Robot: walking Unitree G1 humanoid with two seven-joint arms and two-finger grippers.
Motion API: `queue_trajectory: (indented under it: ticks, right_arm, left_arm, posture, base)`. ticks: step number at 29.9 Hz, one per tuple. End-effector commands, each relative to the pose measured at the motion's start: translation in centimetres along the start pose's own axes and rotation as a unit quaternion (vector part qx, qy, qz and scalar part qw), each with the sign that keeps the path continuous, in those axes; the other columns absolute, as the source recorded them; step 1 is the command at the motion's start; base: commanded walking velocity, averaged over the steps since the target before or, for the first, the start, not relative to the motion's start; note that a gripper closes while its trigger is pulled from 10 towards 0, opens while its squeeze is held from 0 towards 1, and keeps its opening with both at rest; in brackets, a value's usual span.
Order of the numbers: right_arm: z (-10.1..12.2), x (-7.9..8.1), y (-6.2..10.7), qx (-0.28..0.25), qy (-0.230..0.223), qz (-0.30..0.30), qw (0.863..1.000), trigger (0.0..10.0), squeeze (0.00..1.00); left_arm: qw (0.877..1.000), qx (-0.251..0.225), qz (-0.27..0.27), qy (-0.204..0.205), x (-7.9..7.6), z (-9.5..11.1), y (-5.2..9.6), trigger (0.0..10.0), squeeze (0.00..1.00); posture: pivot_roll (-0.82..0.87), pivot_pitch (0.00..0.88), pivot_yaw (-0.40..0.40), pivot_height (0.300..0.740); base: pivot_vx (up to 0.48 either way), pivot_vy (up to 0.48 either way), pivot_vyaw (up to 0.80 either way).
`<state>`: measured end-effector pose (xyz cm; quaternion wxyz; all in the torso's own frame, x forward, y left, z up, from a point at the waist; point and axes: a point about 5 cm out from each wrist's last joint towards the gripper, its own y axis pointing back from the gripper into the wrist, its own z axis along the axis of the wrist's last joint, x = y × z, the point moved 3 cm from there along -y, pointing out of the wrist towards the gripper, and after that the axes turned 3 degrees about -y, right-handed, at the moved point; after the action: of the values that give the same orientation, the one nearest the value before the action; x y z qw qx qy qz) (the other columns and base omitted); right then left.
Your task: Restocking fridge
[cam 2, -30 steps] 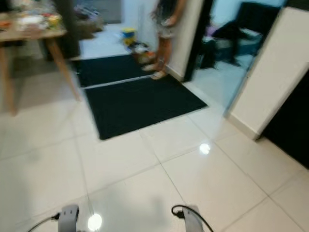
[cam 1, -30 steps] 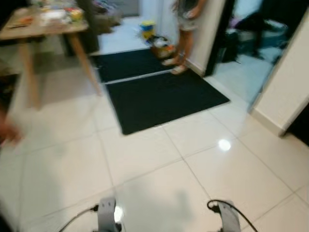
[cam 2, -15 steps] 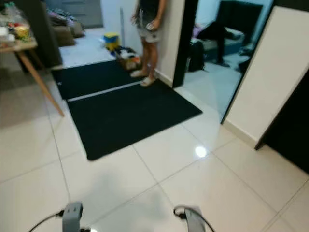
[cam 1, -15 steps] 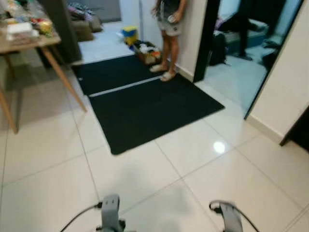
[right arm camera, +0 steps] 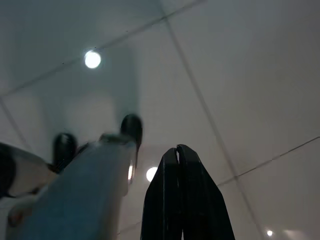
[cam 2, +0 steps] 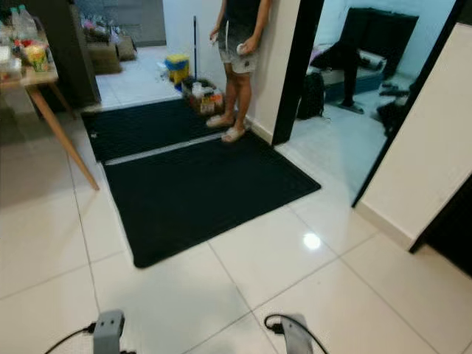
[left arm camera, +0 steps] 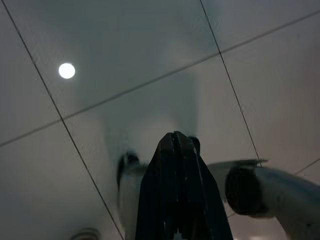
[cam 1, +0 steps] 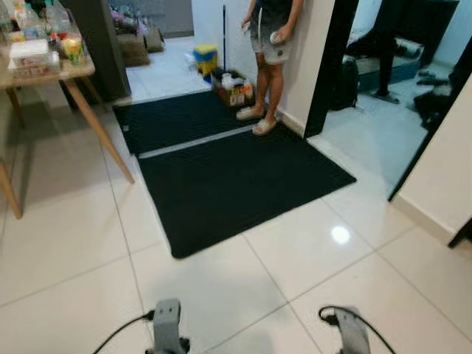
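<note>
Both arms hang idle at my sides, their silver wrists at the bottom edge of the eye views. In the left wrist view my left gripper [left arm camera: 176, 137] is shut and empty, its black fingers pressed together over white floor tiles. My right gripper [right arm camera: 177, 150] is likewise shut on nothing, pointing down at the tiles beside my leg. A wooden table [cam 1: 70, 71] at the far left carries bottles and packaged groceries [cam 1: 33, 51]. No fridge can be made out.
Two black mats [cam 1: 236, 177] lie on the white tile floor ahead. A person [cam 1: 269, 44] stands against the white wall by a box of items [cam 1: 232, 92] and a broom. A dark doorway [cam 1: 383, 81] opens to the right; a white panel [cam 1: 442, 177] stands nearer right.
The camera has swung and steadied, so the mats, person and doorway sit more centrally and sharper. Both arms hang as before.
</note>
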<state>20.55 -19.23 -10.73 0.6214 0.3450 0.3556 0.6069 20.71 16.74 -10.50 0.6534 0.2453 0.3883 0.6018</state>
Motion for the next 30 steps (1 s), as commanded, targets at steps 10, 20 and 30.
queue_trajectory:
  ticks: [10, 20, 30]
  right_arm:
    - [-0.57, 0.46, 0.0, 0.007, -0.002, 0.006, 1.0, 10.0, 0.0]
    - [-0.56, 0.46, 0.0, 0.007, -0.004, 0.007, 1.0, 10.0, 0.0]
    - [-0.53, 0.49, 0.0, 0.007, -0.005, 0.007, 1.0, 10.0, 0.0]
  left_arm:
    - [1.0, 0.009, -0.001, 0.004, -0.05, -0.6, 0.06, 10.0, 0.0]
    - [1.0, 0.009, -0.003, 0.005, -0.14, -0.63, 0.05, 10.0, 0.0]
    - [1.0, 0.009, -0.004, 0.007, -0.2, -0.67, 0.05, 10.0, 0.0]
  posture:
    - [0.02, 0.0, -0.031, 0.74]
    - [0.02, 0.0, -0.029, 0.74]
    - [0.02, 0.0, -0.029, 0.74]
  base:
    - [0.404, 0.0, 0.0]
    - [0.402, 0.0, 0.0]
    - [0.405, 0.0, -0.35]
